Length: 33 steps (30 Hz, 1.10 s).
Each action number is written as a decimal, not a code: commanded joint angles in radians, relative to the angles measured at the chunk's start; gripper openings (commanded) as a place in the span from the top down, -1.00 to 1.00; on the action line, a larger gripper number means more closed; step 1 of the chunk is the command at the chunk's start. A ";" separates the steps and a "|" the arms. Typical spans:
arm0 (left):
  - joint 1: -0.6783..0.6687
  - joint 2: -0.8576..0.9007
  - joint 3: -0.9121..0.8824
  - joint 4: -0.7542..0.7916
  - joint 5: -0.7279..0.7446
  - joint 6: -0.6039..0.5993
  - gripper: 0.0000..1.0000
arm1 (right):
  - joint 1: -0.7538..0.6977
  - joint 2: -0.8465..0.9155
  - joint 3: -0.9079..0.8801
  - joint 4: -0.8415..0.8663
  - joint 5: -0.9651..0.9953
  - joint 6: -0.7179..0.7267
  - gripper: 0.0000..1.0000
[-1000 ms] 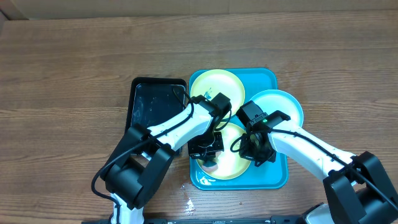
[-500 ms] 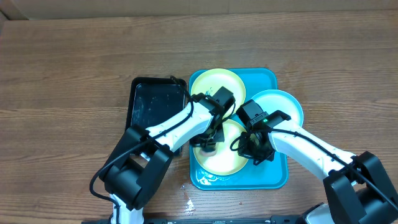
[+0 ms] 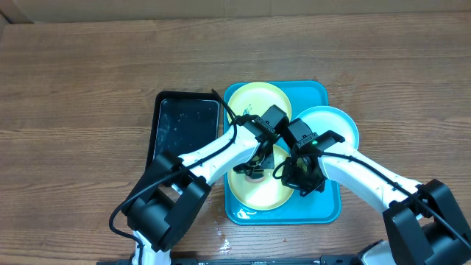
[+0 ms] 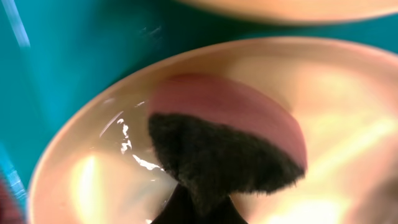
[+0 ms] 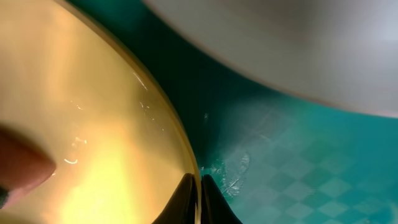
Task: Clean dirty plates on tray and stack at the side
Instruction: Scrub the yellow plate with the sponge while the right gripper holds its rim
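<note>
The turquoise tray (image 3: 333,210) holds three plates. A yellow-green plate (image 3: 254,99) lies at its far left and a light-blue-rimmed plate (image 3: 338,121) overhangs its right edge. The near yellow-green plate (image 3: 254,193) is wet. My left gripper (image 3: 255,168) is shut on a sponge (image 4: 224,146), pink with a dark scrub face, and presses it on this plate (image 4: 87,177). My right gripper (image 3: 300,180) is shut on the same plate's right rim (image 5: 180,149), one finger inside (image 5: 186,196) and one outside.
A smaller black tray (image 3: 184,129), wet inside, lies just left of the turquoise tray. Water spots (image 3: 224,235) mark the wooden table near the front edge. A small puddle (image 3: 241,214) sits in the turquoise tray's near left corner.
My left gripper has slid the sponge across the near plate, from its near-left part up and to the right. The right gripper has kept its hold on the rim.
</note>
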 commanded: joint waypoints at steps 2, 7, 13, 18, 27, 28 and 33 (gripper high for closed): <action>0.000 0.020 -0.007 -0.129 -0.216 -0.034 0.92 | 0.005 0.000 0.002 0.012 0.006 -0.002 0.92; 0.032 0.020 -0.007 -0.179 -0.300 -0.033 0.92 | 0.005 0.000 0.002 0.012 0.006 -0.002 0.92; 0.028 0.023 -0.009 -0.069 -0.079 -0.014 0.91 | 0.005 0.000 0.002 0.019 0.006 -0.002 0.92; 0.004 0.028 -0.051 0.133 0.156 0.031 0.92 | 0.005 0.000 0.002 0.019 0.006 -0.002 0.92; 0.005 0.027 -0.061 0.083 0.334 0.073 0.92 | 0.005 0.000 0.002 0.019 0.006 -0.002 0.92; 0.006 0.027 -0.061 0.058 0.298 0.072 0.92 | 0.005 0.000 0.002 0.019 0.006 -0.002 0.92; 0.016 0.016 -0.048 -0.086 0.019 -0.001 0.91 | 0.005 0.000 0.002 0.019 0.006 -0.002 0.92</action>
